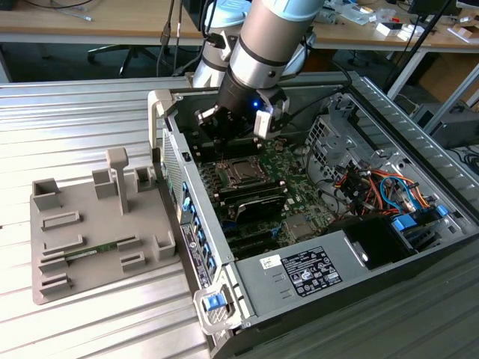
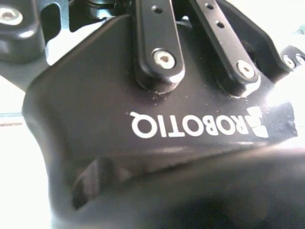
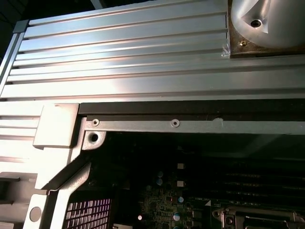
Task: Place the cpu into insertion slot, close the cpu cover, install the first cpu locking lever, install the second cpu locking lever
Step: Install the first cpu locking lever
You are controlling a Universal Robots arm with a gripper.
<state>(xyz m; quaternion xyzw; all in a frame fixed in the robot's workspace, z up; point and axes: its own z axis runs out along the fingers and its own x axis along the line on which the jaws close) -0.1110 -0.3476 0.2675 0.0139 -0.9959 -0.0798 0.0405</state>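
So the black two-fingered hand (image 1: pixel 224 134) on the grey arm is hanging inside the open black computer case (image 1: pixel 419 269), just above the small square silver-rimmed insertion slot (image 1: pixel 241 172) on the green circuit board (image 1: pixel 299 194). Can't tell how far its fingers are spread or if it's got anything. The slot lies flat, facing up, edges running diagonally across the exterior view. Long black memory slots (image 1: pixel 258 200) sit right beside it, so it's tight there. Ribbed metal bench (image 1: pixel 75 120) all round, grey moulded parts tray (image 1: pixel 75 239) at the exterior view's left.

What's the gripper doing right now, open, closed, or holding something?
Gripper: hovers inside the computer case above the insertion slot; open, closed or holding something cannot be told.
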